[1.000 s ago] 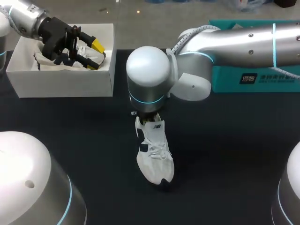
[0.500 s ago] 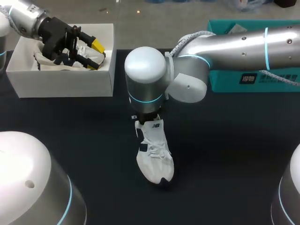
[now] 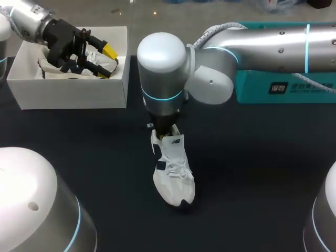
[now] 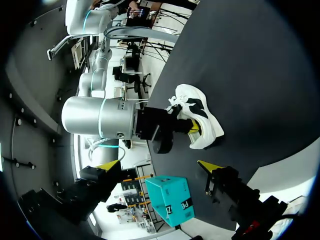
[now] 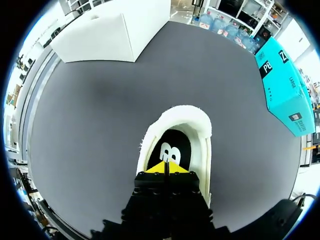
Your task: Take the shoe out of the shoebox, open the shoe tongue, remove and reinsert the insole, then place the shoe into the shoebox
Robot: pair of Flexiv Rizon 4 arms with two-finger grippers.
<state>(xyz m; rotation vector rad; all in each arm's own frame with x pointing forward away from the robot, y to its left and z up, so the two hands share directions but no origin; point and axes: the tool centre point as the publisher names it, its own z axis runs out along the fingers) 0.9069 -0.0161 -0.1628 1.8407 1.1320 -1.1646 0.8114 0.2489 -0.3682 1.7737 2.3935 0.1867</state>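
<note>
One white laced shoe (image 3: 173, 184) with dark accents sits sole-down on the dark table (image 3: 252, 173), outside the white shoebox (image 3: 68, 92). Right gripper (image 5: 165, 167): yellow tips pressed together at the shoe's opening, over the black insole (image 5: 169, 146). Left gripper (image 3: 105, 62): fingers spread wide above the shoebox.

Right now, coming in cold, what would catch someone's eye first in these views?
The white shoe sits alone mid-table, with the right gripper at its opening, yellow tips together over the dark insole. At the table's far left the left gripper hangs open over the white shoebox. A teal box sits at the far right.
</note>
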